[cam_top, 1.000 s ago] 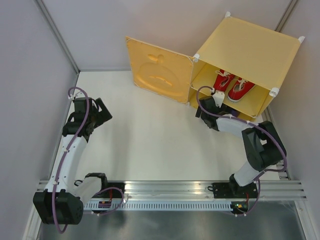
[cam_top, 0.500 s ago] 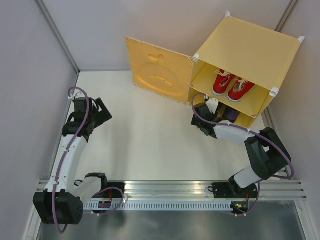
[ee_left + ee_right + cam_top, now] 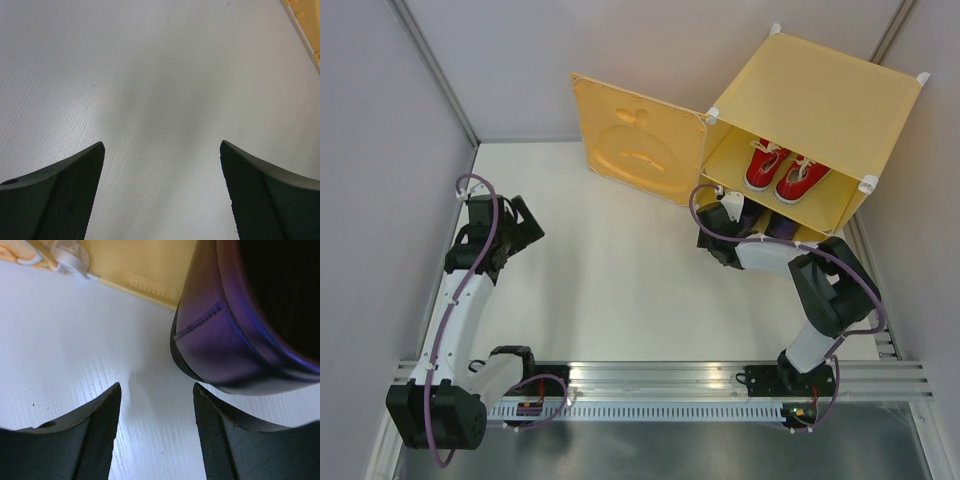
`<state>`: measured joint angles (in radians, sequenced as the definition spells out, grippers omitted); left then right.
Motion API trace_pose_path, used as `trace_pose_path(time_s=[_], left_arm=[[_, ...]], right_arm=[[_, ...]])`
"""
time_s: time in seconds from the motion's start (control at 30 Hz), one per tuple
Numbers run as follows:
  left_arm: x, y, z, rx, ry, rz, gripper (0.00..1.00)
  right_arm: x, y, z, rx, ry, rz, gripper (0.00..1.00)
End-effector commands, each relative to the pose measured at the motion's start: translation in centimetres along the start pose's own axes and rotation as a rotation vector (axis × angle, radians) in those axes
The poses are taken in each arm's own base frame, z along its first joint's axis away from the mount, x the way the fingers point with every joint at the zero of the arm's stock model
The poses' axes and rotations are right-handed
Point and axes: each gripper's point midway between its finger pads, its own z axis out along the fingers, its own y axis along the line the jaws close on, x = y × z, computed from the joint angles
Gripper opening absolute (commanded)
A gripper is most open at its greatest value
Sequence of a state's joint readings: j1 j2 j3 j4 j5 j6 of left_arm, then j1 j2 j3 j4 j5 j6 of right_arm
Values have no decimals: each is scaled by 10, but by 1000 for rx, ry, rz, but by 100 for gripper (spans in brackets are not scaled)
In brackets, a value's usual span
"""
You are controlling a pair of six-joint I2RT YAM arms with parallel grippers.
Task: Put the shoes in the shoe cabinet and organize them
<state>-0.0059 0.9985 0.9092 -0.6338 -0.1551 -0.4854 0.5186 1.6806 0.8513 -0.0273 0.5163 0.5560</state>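
Observation:
The yellow-orange shoe cabinet [image 3: 820,95] stands at the back right with its apple-embossed door [image 3: 635,140] swung open to the left. Two red sneakers [image 3: 782,170] sit side by side on the inner shelf. Dark purple loafers [image 3: 777,229] lie in the lower compartment, mostly hidden by my right arm. My right gripper [image 3: 731,208] is open and empty at the cabinet's lower front edge. In the right wrist view a purple loafer's heel [image 3: 235,330] sits just beyond and right of the open gripper [image 3: 156,395]. My left gripper [image 3: 527,222] is open and empty over the table [image 3: 162,150].
The cabinet's yellow bottom edge [image 3: 145,275] and a white corner connector [image 3: 67,257] show ahead of the right gripper. The open door's edge [image 3: 306,27] shows at the top right of the left wrist view. Grey walls enclose the white table [image 3: 610,280].
My right gripper has drawn back out of the cabinet's lower compartment, moving left and toward me. The left arm has not moved.

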Motion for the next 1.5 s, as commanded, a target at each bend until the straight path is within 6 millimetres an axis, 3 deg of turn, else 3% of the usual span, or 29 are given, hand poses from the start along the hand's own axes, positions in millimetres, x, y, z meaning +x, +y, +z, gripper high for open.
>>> trace_pose_path(time_s=[0.0,0.23,0.53,0.93,1.23,1.47], left_arm=[[-6,1,-1,7,-34,20,98],[-7,0,-1,6,-36,18,98],[-7,2,0,-3,-36,19,98],[-6,3,1,-5,-35,19,98],[-7,1,0,4,-35,19,98],[-7,-2,-1,23,-36,24,99]], right_arm=[[-28,4,8,3,-80,22,64],[-45,-15,23,47,-104,18,63],[-62,-18,30,62,-129,2,63],[-67,-21,35,68,-132,-3,63],[-73,-14,23,19,-128,-7,66],[-73,2,-18,-116,-68,6,73]])
